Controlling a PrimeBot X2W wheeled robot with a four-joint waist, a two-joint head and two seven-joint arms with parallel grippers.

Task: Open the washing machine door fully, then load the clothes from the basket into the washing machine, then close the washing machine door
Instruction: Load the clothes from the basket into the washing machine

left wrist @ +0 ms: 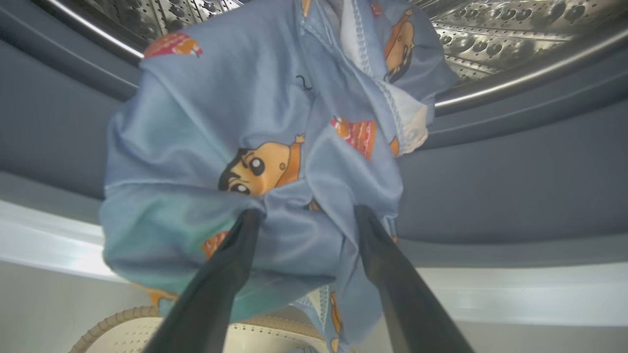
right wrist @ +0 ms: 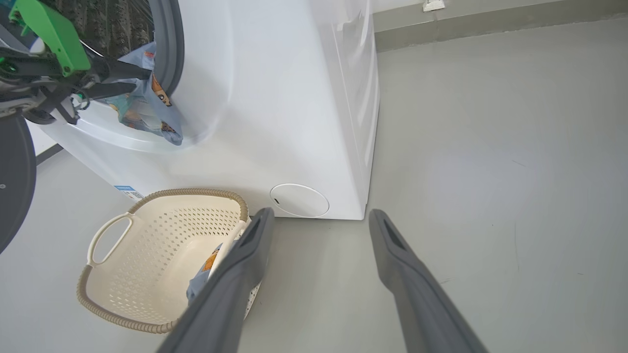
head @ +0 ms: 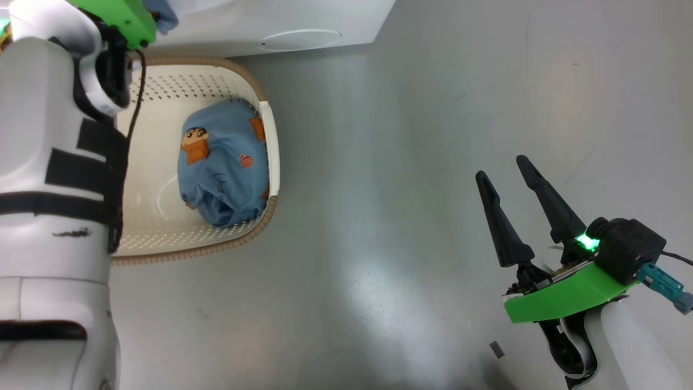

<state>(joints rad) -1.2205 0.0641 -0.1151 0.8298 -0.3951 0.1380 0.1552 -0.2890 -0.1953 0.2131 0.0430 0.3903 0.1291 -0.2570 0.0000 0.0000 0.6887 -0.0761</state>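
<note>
One garment (left wrist: 255, 147) is laid over the grey gasket (left wrist: 490, 186) edge, touched by the wide-spread left gripper (left wrist: 306, 211); the right gripper (head: 499, 167) is seen spread and empty over bare floor (head: 406, 189), well apart from the basket (head: 273, 157)

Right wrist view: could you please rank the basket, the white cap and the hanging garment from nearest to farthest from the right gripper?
1. Basket, lower left, beside the right gripper.
2. Cap, middle, low on the machine.
3. Garment, upper left, at the drum.
</note>
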